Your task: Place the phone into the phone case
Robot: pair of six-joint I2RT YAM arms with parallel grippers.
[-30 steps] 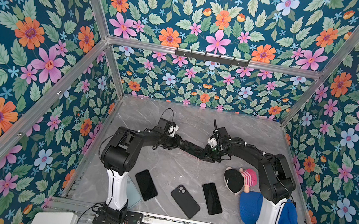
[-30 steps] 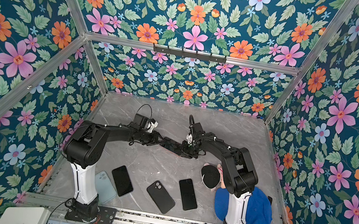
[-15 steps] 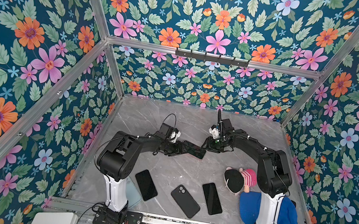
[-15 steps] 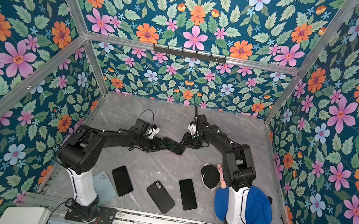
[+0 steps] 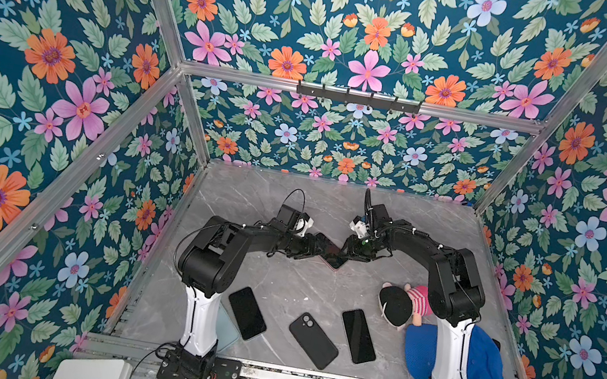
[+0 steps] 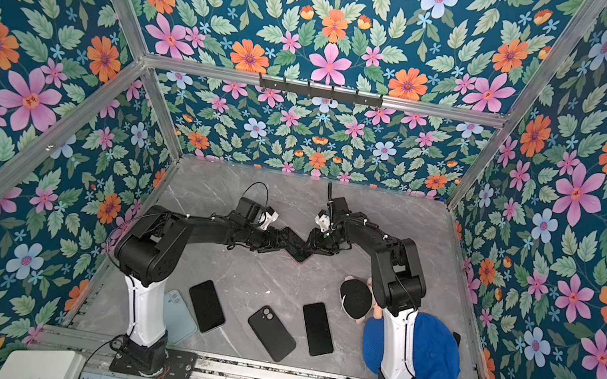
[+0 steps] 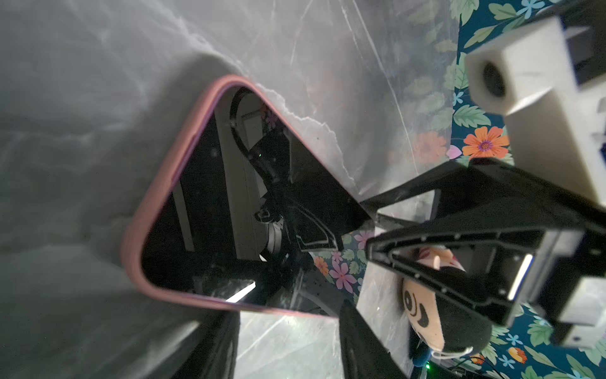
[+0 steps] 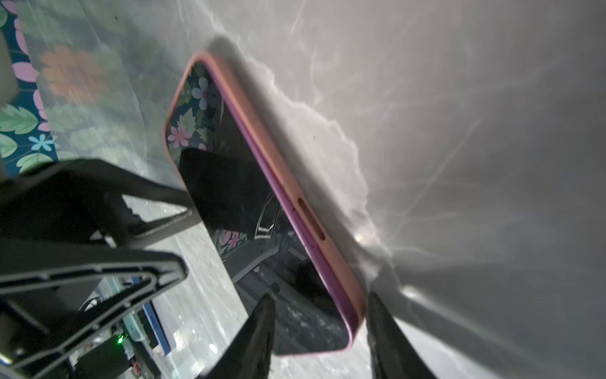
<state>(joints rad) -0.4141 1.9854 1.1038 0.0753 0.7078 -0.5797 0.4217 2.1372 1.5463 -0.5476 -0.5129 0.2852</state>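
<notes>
The phone (image 5: 332, 258) (image 6: 297, 256), dark screen up, sits inside the pink phone case (image 7: 154, 183) (image 8: 295, 183) on the grey table, mid-table. My two grippers meet over it in both top views. My right gripper (image 8: 319, 295) (image 5: 348, 249) is closing on one corner of the phone, one finger over the screen and one beside the case's side. My left gripper (image 7: 285, 311) (image 5: 319, 247) is open at the opposite end. Its fingertips (image 7: 347, 315) reach only the case's edge, with bare table showing between them.
Near the front edge lie a black phone (image 5: 247, 312), a black case with a camera hole (image 5: 313, 340) and another black phone (image 5: 358, 336). A light blue case (image 6: 180, 318) lies by the left arm's base. A doll (image 5: 399, 304) and a blue cap (image 5: 485, 370) lie front right.
Half a second ago my right gripper had pulled back from the phone while the left was part open at its other end. Now the right gripper is back at the phone's corner.
</notes>
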